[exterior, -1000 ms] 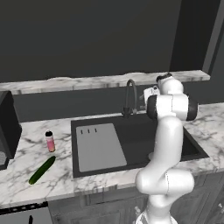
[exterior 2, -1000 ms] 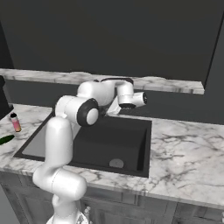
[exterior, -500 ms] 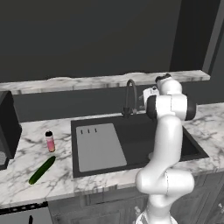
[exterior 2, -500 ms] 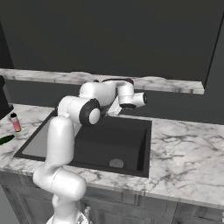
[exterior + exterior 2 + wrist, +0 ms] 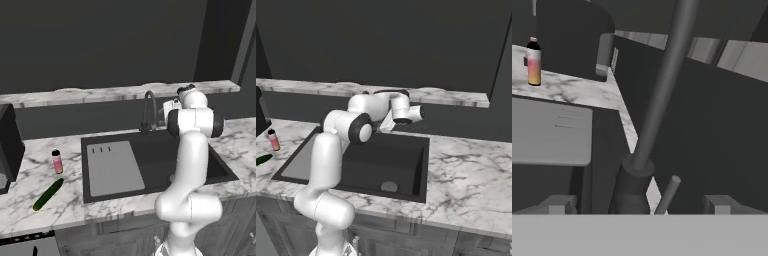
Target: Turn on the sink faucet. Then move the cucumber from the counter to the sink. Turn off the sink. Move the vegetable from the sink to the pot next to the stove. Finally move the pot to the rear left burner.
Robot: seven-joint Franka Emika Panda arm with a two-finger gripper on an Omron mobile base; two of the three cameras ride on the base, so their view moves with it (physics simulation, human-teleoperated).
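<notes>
Behind the sink (image 5: 155, 160): bench (image 5: 70, 200), marble; sink faucet (image 5: 148, 111), water off. End effector (image 5: 639, 202) fully open, empty, straddling the side lever (image 5: 668, 194). Advice: nudge lever sideways gently. Cucumber (image 5: 48, 194) on bench, left of sink.

White marble tabletop (image 5: 60, 200), grey-veined. Black sink (image 5: 150, 165) recessed in it, faucet (image 5: 148, 112) at rear rim. Left of sink: cucumber (image 5: 48, 194) lying flat; pink bottle (image 5: 57, 161) upright, near it.

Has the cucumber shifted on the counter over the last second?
No. The cucumber lies in the same spot, below the pink bottle, left of the sink.
</notes>
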